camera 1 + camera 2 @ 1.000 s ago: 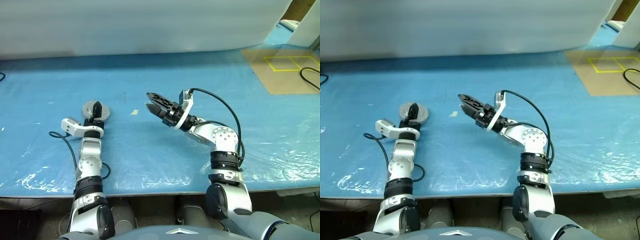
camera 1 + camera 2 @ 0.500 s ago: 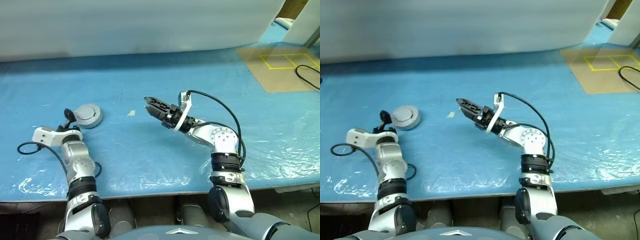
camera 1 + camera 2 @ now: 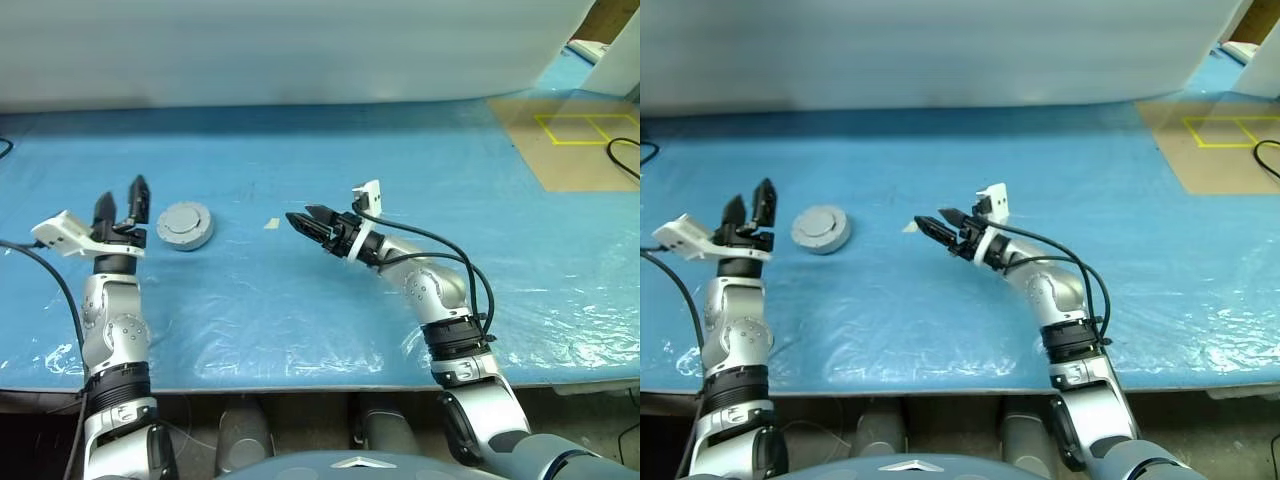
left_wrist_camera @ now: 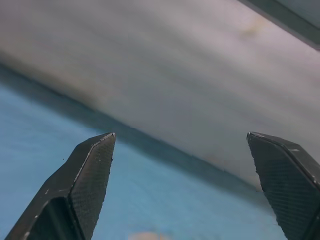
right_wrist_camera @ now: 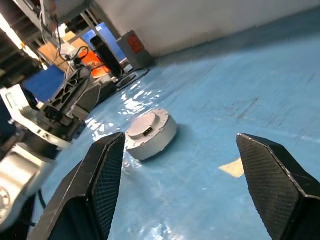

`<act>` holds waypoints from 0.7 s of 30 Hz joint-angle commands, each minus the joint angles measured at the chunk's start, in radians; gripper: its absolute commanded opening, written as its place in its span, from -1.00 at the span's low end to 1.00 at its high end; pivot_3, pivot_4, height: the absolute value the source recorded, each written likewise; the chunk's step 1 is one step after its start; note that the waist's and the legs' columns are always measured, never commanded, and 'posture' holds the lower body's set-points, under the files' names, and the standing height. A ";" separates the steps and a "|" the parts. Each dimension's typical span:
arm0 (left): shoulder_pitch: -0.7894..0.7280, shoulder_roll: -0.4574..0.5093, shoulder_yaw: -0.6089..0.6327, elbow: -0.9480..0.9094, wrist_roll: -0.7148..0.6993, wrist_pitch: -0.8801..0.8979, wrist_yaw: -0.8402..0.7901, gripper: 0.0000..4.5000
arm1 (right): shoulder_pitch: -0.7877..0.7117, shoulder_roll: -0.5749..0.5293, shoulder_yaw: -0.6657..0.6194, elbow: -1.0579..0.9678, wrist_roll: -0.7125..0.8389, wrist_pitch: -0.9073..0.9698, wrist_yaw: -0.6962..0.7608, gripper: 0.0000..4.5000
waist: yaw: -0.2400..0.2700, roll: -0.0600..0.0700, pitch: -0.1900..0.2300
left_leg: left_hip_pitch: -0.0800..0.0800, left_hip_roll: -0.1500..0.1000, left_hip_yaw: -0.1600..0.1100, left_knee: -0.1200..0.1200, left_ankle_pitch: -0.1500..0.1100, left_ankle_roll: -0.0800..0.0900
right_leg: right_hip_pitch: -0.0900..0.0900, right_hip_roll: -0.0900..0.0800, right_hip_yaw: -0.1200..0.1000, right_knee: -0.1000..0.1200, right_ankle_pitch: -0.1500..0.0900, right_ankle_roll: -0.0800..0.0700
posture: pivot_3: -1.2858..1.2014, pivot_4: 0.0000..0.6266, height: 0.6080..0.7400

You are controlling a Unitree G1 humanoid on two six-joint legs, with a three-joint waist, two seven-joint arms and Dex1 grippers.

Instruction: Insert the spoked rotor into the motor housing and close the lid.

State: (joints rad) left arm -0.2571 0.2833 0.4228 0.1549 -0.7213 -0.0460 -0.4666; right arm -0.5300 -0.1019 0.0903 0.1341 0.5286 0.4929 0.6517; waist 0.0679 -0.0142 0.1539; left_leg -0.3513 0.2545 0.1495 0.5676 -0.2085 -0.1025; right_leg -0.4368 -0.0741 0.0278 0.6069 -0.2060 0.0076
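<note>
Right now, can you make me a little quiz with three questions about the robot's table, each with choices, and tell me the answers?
1. Where does the closed motor housing lie?
A. between the two grippers, nearer the left one
B. on the brown mat with yellow lines
C. inside the right gripper

2. What colour is the table cover?
A. red
B. blue
C. green

3. How is the left gripper?
A. shut on the housing
B. shut on a tape scrap
C. open and holding nothing

Answers:
1. A: the round grey case sits on the cover just beside the left gripper, with the right gripper farther off.
2. B: the sheet under everything is blue.
3. C: its two black fingers stand apart in the air, with nothing between them.
</note>
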 commanded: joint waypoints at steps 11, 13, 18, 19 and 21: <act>0.129 0.194 -0.297 -0.262 0.114 0.162 -0.391 0.99 | 0.079 -0.157 0.070 -0.087 -0.172 -0.243 0.178 0.67 | -0.001 0.000 0.000 | 0.000 0.000 0.001 0.000 0.000 0.000 | -0.001 0.001 0.001 0.001 -0.002 -0.003 | 0.03 -0.52 1.00; 0.161 0.188 -0.321 -0.274 0.145 0.141 -0.405 0.99 | 0.117 -0.182 0.071 -0.115 -0.169 -0.229 0.197 0.67 | -0.003 0.000 0.000 | 0.000 0.000 0.001 0.000 0.000 0.000 | 0.000 0.001 0.001 0.001 -0.002 -0.003 | 0.03 -0.52 1.00; 0.227 0.165 -0.354 -0.295 0.186 0.102 -0.432 1.00 | 0.204 -0.249 0.105 -0.164 -0.200 -0.241 0.248 0.82 | -0.005 0.000 0.000 | 0.001 0.000 0.001 0.000 0.000 0.000 | 0.000 0.001 0.002 0.001 -0.002 -0.003 | 0.03 -0.52 1.00; 0.236 0.160 -0.356 -0.301 0.184 0.103 -0.433 1.00 | 0.214 -0.257 0.110 -0.171 -0.203 -0.246 0.258 0.90 | -0.005 0.000 0.000 | 0.001 0.000 0.001 0.000 0.000 0.000 | 0.000 0.001 0.002 0.001 -0.002 -0.003 | 0.03 -0.52 1.00; 0.258 0.165 -0.373 -0.308 0.216 0.086 -0.443 1.00 | 0.225 -0.259 0.107 -0.174 -0.208 -0.253 0.252 0.98 | -0.006 0.000 0.000 | 0.001 0.000 0.001 0.000 0.000 0.000 | 0.000 0.001 0.002 0.001 -0.002 -0.004 | 0.03 -0.52 1.00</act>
State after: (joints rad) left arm -0.0054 0.4437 0.0626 -0.1017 -0.5235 0.0694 -0.8941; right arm -0.2999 -0.3599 0.2005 0.0081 0.3217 0.2684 0.8969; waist 0.0618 -0.0141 0.1540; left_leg -0.3502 0.2549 0.1506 0.5682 -0.2087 -0.1020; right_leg -0.4368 -0.0734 0.0298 0.6075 -0.2082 0.0039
